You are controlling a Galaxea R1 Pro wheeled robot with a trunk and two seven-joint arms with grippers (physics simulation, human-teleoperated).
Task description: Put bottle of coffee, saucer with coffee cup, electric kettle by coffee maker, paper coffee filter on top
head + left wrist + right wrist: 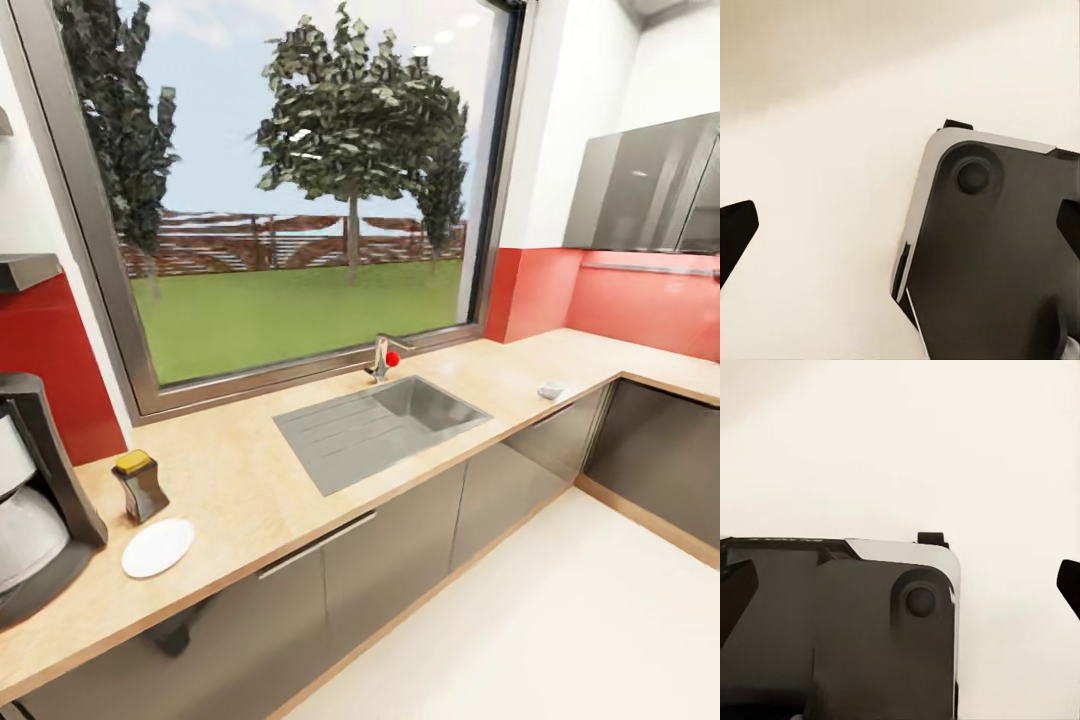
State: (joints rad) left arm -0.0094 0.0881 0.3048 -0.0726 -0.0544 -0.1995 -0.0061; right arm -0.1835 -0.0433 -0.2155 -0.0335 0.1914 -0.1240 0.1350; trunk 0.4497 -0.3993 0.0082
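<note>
The coffee maker (35, 500) stands at the left end of the kitchen countertop (250, 480), cut off by the picture's edge. Just right of it stands the bottle of coffee (140, 485), dark with a yellow cap. The white saucer (157, 547) lies flat in front of the bottle, with nothing on it. A grey kitchen shelf (25, 268) juts from the wall above the machine. My left gripper (900, 232) and right gripper (902, 589) are both open with nothing between their fingers, hanging over pale floor and my dark base. The coffee cup, paper coffee filter and electric kettle are out of view.
A steel sink (380, 425) with a red-knobbed faucet (385, 358) is set into the counter under a big window. A small grey object (551, 390) lies near the counter's corner. Grey wall cabinets (650, 185) hang at right. Pale floor (520, 620) spreads before the cabinet fronts.
</note>
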